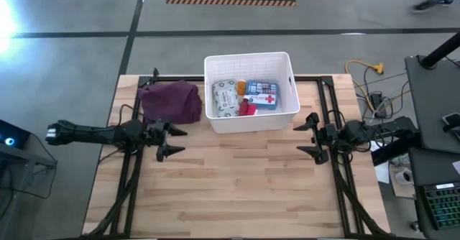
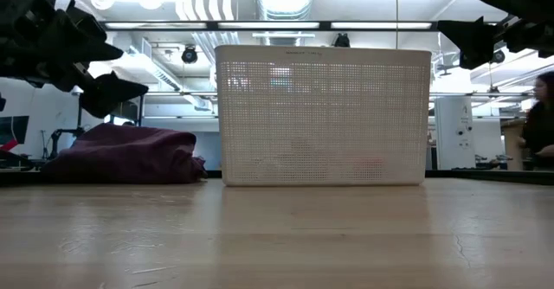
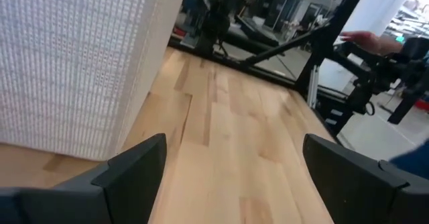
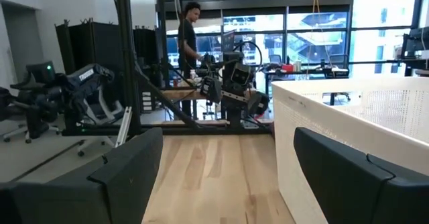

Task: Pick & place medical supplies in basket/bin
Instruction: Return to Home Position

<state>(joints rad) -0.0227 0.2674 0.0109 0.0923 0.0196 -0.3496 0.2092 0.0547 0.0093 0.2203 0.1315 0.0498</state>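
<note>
White bin (image 1: 253, 122) at the far middle of the table (image 1: 237, 190) holds the patterned packet (image 1: 225, 98), blue box (image 1: 261, 95) and red tube (image 1: 244, 108); only the maroon cloth (image 1: 171, 101) lies outside, so packing looks finished. Left gripper (image 1: 180, 141) and right gripper (image 1: 302, 138) hover spread and empty, flanking it. The box label shows a red cross, no readable wording

Maroon cloth (image 1: 171, 101) bunched on wooden table (image 1: 237, 190)
</note>
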